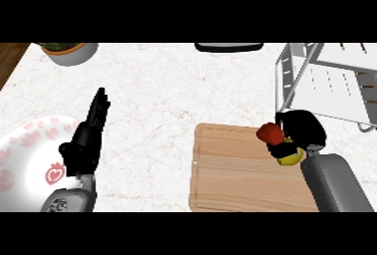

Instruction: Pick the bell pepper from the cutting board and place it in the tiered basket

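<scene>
Pale wood is what we are looking at first: the cutting board [239,172] is lying on the white marbled counter [177,84], toward the right of the head view. Above its right edge we are seeing our right hand [302,130], black, with its fingers curling round the bell pepper [283,144]. The pepper is showing red at the upper left of the hand and yellow just below it, so most of it is peeking out on the hand's left and lower side while the rest is hiding under the palm. We cannot tell whether the pepper is touching the board or hanging just above it.

Just beyond the hand, at the upper right, the white wire tiered basket [327,82] is standing on the counter; the hand's top is sitting near the basket's lower left corner, and the pepper is lying outside it.

Our left hand [92,127] is resting at the left of the view, fingers straight and pointing up, holding nothing. Its forearm is overlapping the right rim of a white plate [29,149] with red heart marks. A potted plant [68,51] is sitting at the top left, and a dark object [229,47] is showing at the top edge.
</scene>
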### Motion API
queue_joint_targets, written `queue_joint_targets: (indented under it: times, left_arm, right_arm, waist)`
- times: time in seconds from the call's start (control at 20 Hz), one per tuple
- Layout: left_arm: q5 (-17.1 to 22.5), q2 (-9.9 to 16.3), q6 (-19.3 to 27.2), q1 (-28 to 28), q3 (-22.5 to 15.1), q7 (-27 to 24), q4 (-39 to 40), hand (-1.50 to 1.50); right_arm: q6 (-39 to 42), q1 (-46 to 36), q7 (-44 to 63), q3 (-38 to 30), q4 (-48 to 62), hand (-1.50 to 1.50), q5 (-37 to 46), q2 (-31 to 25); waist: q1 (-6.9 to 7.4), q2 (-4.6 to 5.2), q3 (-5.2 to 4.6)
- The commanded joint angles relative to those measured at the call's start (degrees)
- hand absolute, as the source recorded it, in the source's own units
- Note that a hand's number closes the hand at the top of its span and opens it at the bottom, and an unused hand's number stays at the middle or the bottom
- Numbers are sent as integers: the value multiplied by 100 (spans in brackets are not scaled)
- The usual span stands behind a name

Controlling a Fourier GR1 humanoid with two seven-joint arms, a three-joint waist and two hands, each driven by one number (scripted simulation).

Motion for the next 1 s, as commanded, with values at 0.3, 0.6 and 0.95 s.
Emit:
queue_joint_targets:
  times: [0.3, 0.6, 0.95]
  left_arm:
    - [2, 18, -74, -53, -52, 261, -150, 0]
    - [-75, -145, 71, -277, -42, -13, 228, 0]
    - [-195, -306, 102, 76, -316, -76, -49, 0]
  right_arm:
    - [1313, -625, 3431, -444, -2156, 150, 702, 686]
    - [3072, -1558, 3868, -710, -3927, 150, 495, 485]
    - [4172, -2696, 4242, -1516, -4317, 150, 117, 196]
  waist:
    - [130, 10, 35]
    - [134, 30, 35]
    - [247, 68, 42]
